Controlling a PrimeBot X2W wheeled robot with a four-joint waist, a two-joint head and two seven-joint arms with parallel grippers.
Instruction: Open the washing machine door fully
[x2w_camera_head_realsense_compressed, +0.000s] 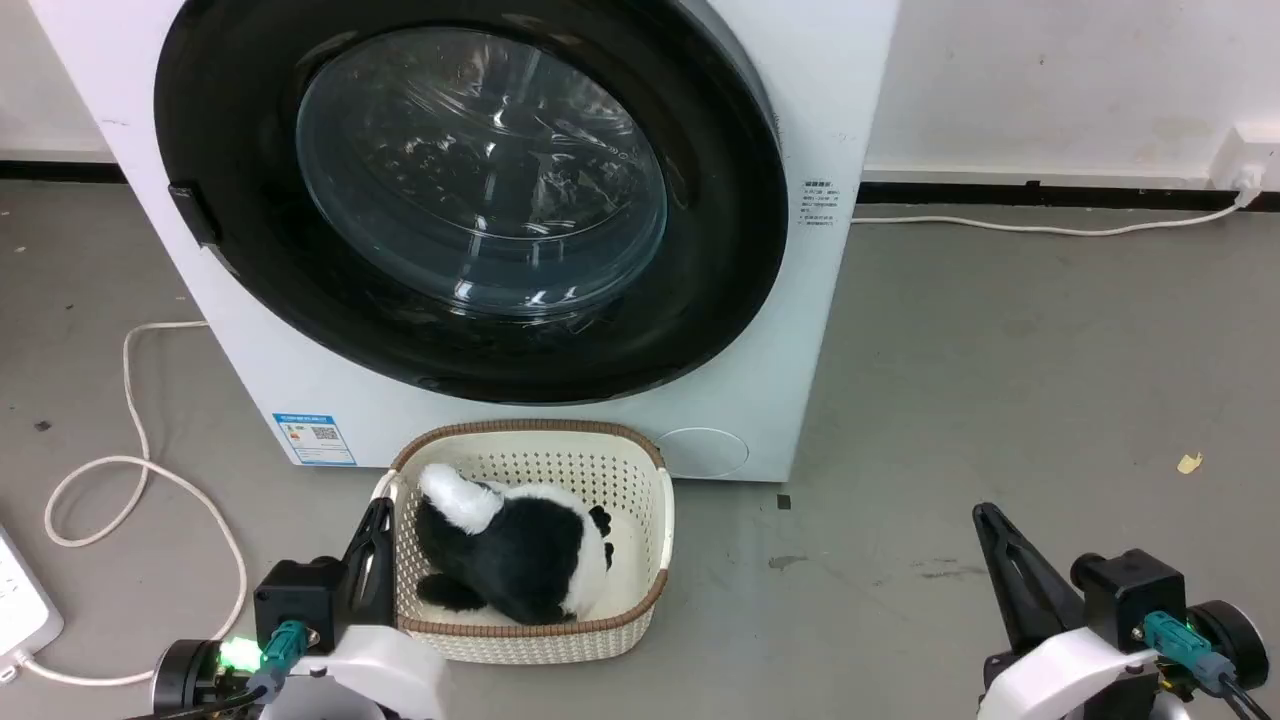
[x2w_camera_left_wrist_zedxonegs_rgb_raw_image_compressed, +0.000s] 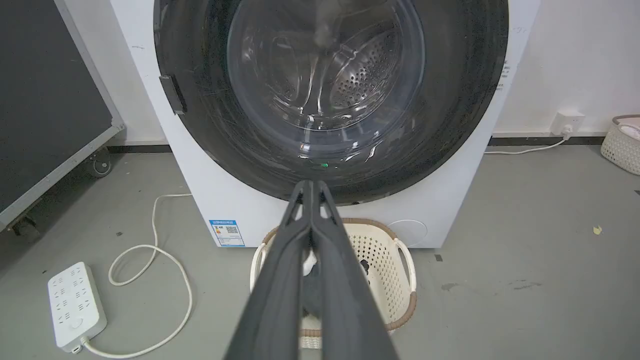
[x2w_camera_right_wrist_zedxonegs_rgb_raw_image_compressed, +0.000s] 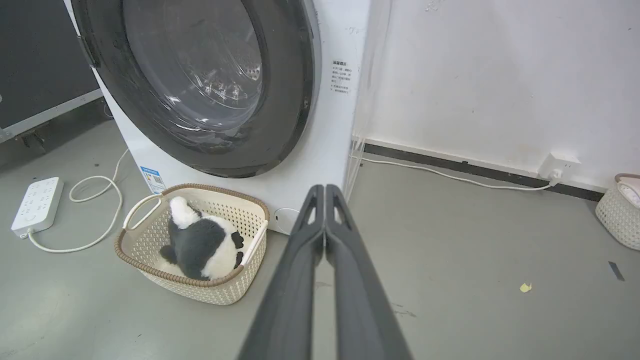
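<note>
Washing machine door (x2w_camera_head_realsense_compressed: 250, 200) closed, 12 o'clock. Left claw (x2w_camera_head_realsense_compressed: 380, 512) 7 o'clock, right claw (x2w_camera_head_realsense_compressed: 986, 516) 5 o'clock, both pinched tight, empty. Step: approach. Next, likely: hook dark tab (x2w_camera_head_realsense_compressed: 193, 214) at door's 9 o'clock, pull.

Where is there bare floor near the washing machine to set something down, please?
The widest bare floor lies right of the washing machine, up to the wall cable; only a yellow scrap lies there. Below the washing machine door the basket crowds it; on the left lie a looped cable and power strip.
</note>
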